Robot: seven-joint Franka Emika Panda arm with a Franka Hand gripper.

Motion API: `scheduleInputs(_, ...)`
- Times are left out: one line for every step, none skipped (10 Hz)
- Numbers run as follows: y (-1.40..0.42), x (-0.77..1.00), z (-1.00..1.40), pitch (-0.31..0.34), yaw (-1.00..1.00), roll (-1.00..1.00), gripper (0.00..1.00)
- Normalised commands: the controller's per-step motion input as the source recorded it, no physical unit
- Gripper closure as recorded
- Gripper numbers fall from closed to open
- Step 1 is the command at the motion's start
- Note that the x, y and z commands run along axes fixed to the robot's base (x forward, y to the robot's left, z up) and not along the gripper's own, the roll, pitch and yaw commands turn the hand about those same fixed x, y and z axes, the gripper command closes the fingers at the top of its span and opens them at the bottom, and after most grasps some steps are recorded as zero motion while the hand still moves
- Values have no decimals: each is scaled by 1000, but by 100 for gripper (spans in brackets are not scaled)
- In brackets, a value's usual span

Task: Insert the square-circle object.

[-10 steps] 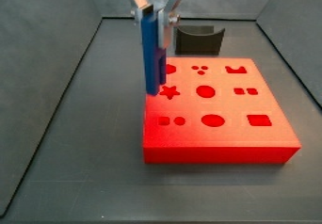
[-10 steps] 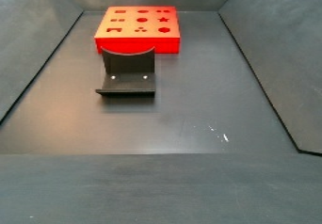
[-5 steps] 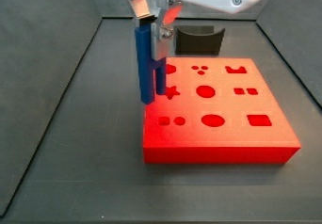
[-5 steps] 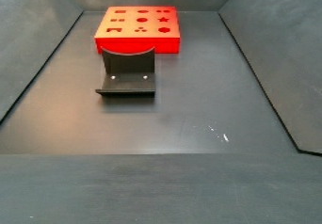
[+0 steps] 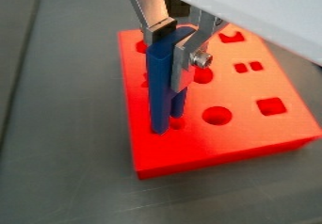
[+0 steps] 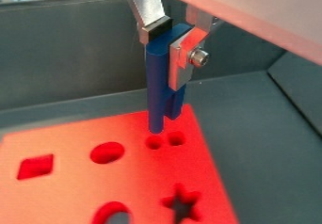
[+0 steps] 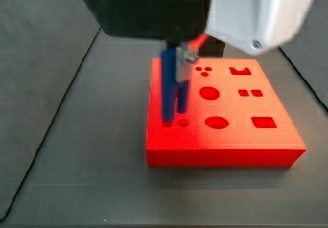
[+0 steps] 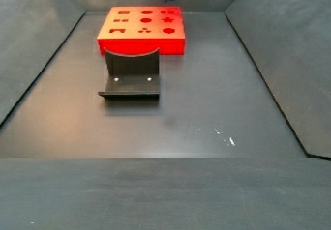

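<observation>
Dark grey matte floor [image 8: 195, 128], grey walled enclosure. Bright blue twin-rod square-circle object [image 5: 163, 87]: upright, long axis vertical, clamped by gripper [image 5: 178, 41] over red cutout block [image 5: 270, 134].

matt blue peg [image 5: 161, 87], silver metal pincer [image 5: 178, 49]

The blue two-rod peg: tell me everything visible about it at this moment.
The bright blue square-circle object is a long, slender peg of two parallel rods, plastic-looking. It stands upright, its upper end clamped between the gripper and its silver fingers. Its lower tips hover just above the red block by the small paired cutout near the block's edge, seen in both wrist views. It has not entered yet.
</observation>
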Motion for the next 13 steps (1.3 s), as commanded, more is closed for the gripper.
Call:
scheduleInputs(-60, 446, -17, 0, -666, 0, 100)
scheduleInputs(-37, 329, 0, 0, -757, 0, 100)
scheduleInputs(0, 211, 0, 0, -826, 21, 100)
scheduleInputs(0, 0, 0, 0, -909, 150, 100)
scheduleInputs(0, 0, 0, 44, -817, 269, 100)
scheduleInputs(0, -26, -26, 163, -623, 406, 100)
scheduleInputs(0, -94, 0, 217, -520, 464, 100)
scheduleInputs(0, -129, 51, 221, -471, 496, 100)
scheduleInputs(0, -86, 51, 213, -449, 500, 100)
scheduleInputs(-97, 160, -77, 143, -500, 299, 100)
scheduleInputs(0, 171, -183, 53, -746, 67, 100)
scheduleInputs(0, 94, -131, 0, -960, -30, 100)
scheduleInputs(0, 71, 0, 21, -689, -3, 100)
